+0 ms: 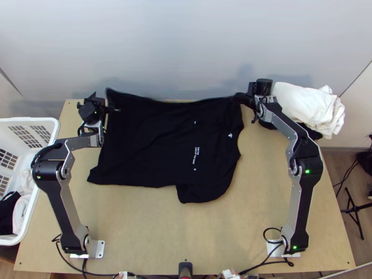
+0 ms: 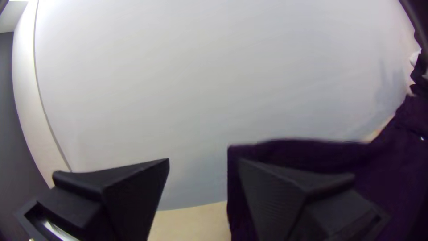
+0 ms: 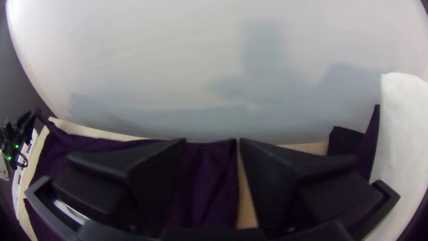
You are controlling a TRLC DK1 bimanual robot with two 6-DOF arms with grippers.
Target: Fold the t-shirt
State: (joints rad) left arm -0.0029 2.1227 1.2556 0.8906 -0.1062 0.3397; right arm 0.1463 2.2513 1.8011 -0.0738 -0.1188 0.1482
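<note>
The black t-shirt (image 1: 162, 139) lies mostly spread, hem toward the left, collar toward the right, a near-side sleeve at lower right. My left gripper (image 1: 105, 103) is at its far left corner, open; in the left wrist view the gripper (image 2: 203, 161) has its fingers apart, the shirt (image 2: 312, 154) beside and behind one of them. At the far right end of the shirt stands my right gripper (image 1: 243, 96). In the right wrist view this gripper (image 3: 211, 140) is also open, with part of the dark shirt (image 3: 209, 178) visible between its fingers.
White cloths (image 1: 307, 107) are heaped at the table's far right, with dark cloth (image 1: 312, 133) beneath. A white basket (image 1: 49, 125) holding cloths stands left of the table. A pale wall (image 1: 186, 51) rises behind. Bare wood (image 1: 153, 223) lies nearer than the shirt.
</note>
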